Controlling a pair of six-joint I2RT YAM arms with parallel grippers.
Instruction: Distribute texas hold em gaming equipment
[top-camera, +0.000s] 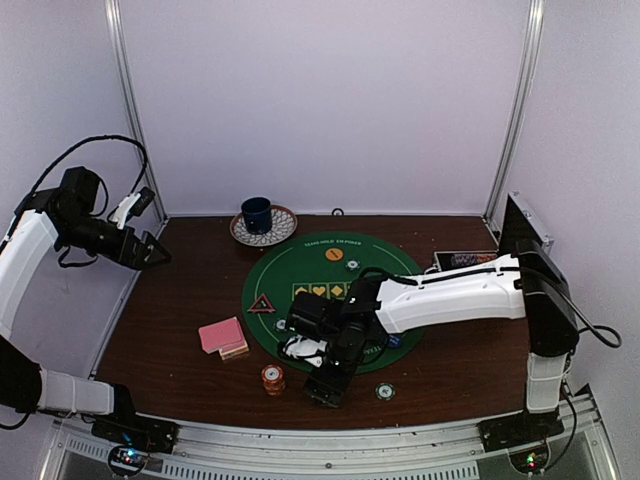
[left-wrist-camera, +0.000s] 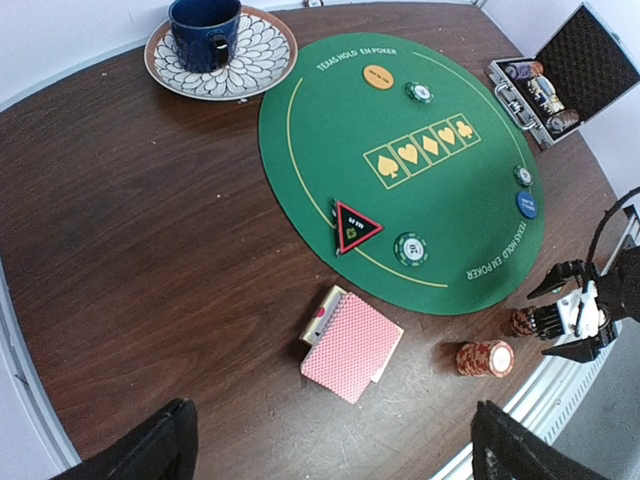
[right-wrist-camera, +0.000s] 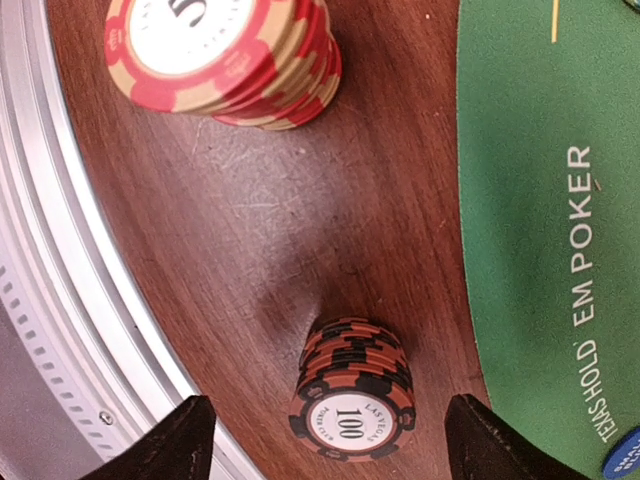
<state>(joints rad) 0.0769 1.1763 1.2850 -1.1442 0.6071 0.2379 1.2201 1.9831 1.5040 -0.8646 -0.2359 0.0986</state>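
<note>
We record right gripper spread wide, empty; black-orange chip stack stands between its fingers, touching neither. Left gripper likewise spread, empty.

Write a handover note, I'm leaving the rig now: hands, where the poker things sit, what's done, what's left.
Left hand: open, empty, far left.
Right hand: open at the dark chip stack, not gripping.
Done: it and the red chip stack on the table at the near edge; triangle, orange button, blue button, green chip on the mat.
Left: card deck undealt beside the mat; more chips in the open case.
</note>
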